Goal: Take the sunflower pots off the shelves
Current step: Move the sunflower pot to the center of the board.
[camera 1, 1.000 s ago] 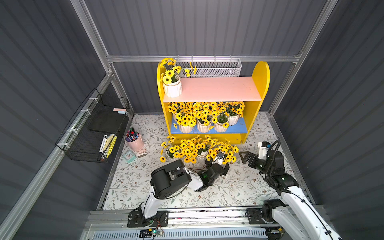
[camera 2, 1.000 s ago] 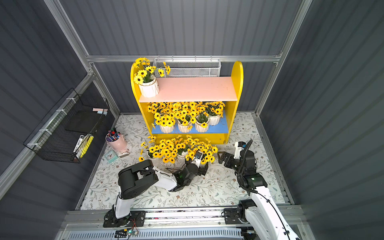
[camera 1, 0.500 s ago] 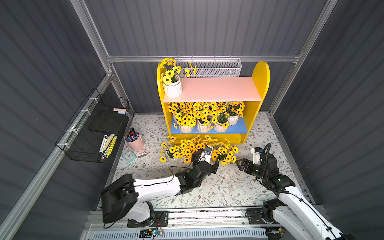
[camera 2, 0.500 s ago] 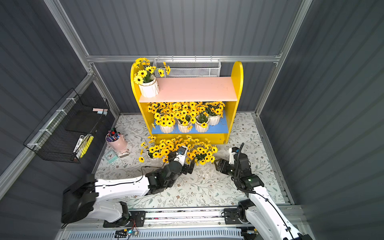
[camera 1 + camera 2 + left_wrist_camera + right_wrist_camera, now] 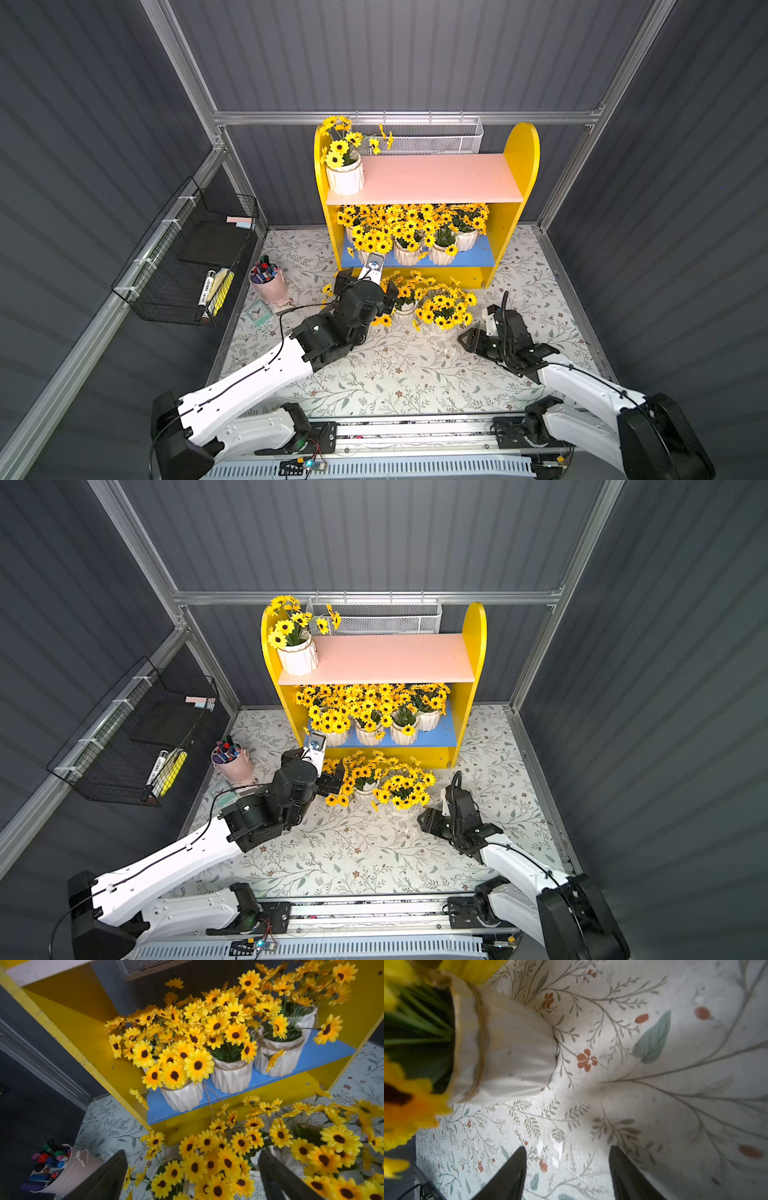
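The shelves are a yellow two-tier unit. One of the sunflower pots stands at the left end of the pink upper board. Several more crowd the blue lower board. Others stand on the floor cloth in front. My left gripper hangs open over the left floor pots, facing the lower board. My right gripper is open and empty, low beside the rightmost floor pot, not touching it.
A pink cup of markers and a small teal clock sit left of the shelves. A black wire rack hangs on the left wall. A white mesh basket hangs behind the shelves. The arms' rail runs along the front.
My left arm has stretched out, carrying its open gripper left and toward the lower board. My right gripper has come down beside the floor pot and its jaws have narrowed.
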`<state>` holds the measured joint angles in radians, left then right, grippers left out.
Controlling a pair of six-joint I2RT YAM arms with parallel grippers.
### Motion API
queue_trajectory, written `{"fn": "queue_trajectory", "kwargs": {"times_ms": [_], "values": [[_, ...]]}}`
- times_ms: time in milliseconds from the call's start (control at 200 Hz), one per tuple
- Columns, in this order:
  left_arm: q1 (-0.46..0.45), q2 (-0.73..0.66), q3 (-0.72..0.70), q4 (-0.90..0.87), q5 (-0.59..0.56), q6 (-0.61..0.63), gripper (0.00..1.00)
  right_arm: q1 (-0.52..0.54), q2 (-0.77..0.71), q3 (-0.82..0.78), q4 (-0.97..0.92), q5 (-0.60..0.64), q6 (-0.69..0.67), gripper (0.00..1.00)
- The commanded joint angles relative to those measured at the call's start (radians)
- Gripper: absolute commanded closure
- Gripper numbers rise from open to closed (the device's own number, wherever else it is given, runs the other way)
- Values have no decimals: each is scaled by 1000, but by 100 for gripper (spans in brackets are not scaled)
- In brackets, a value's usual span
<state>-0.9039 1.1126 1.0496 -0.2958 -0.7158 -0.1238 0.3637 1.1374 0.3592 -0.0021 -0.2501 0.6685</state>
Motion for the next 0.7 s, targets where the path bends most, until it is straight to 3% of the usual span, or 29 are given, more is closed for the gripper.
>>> {"fn": "queue_trajectory", "kwargs": {"times_ms": [0,365,525,695], "values": [[8,9,74,-62,-13,92,1,5,93,71,128,29,-5,36],[16,14,124,-29,-31,153,0,24,308,134,326,23,-5,37],[27,32,180,-29,-34,195,1,24,287,161,266,59,-9,37],[89,81,346,-90,72,240,1,23,180,136,154,118,-39,31]]}}
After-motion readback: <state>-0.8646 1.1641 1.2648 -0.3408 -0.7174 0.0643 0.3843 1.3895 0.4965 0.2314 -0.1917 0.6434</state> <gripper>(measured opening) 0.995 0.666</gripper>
